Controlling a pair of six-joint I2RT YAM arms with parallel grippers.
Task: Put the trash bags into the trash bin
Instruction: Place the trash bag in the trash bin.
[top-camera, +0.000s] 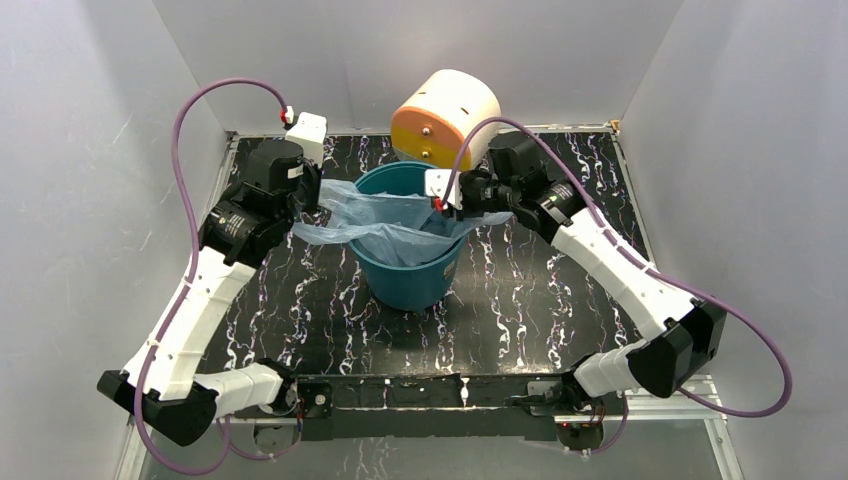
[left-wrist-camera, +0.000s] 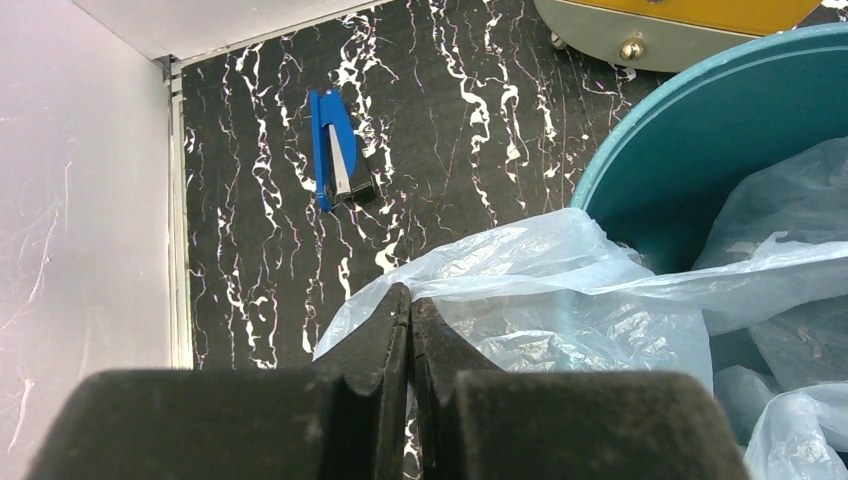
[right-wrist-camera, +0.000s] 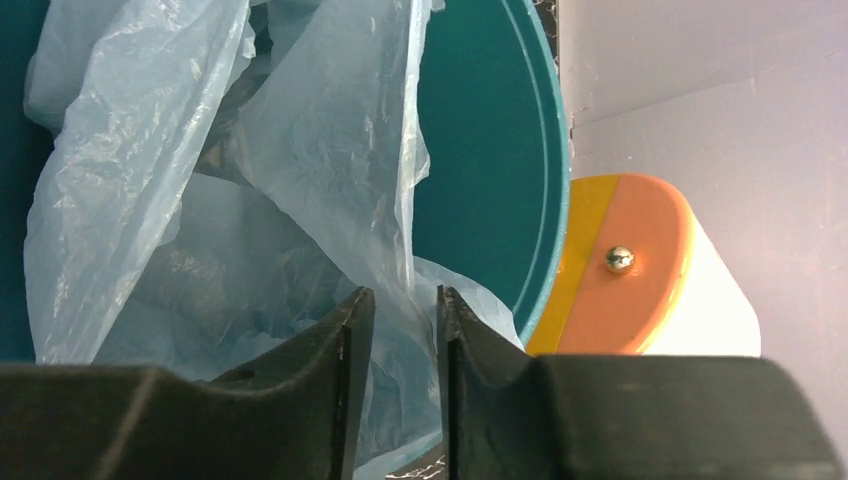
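Table (top-camera: 300, 300), black marbled. Trash bin (top-camera: 410, 285) upright at centre; cream-and-orange drum (top-camera: 445, 115) just beyond it at 12 o'clock. Trash bag (top-camera: 385, 225) lies mostly inside the bin, edges draped over the rim at 9 and 3 o'clock. Left gripper (left-wrist-camera: 410, 310) pinched closed on the 9 o'clock edge. Right gripper (right-wrist-camera: 398, 320) slightly parted, film between the fingers, grip uncertain. Blue stapler (left-wrist-camera: 335, 150) far left. Step: seating the bag. Next move, judged: spread edges over rim or tuck inward.
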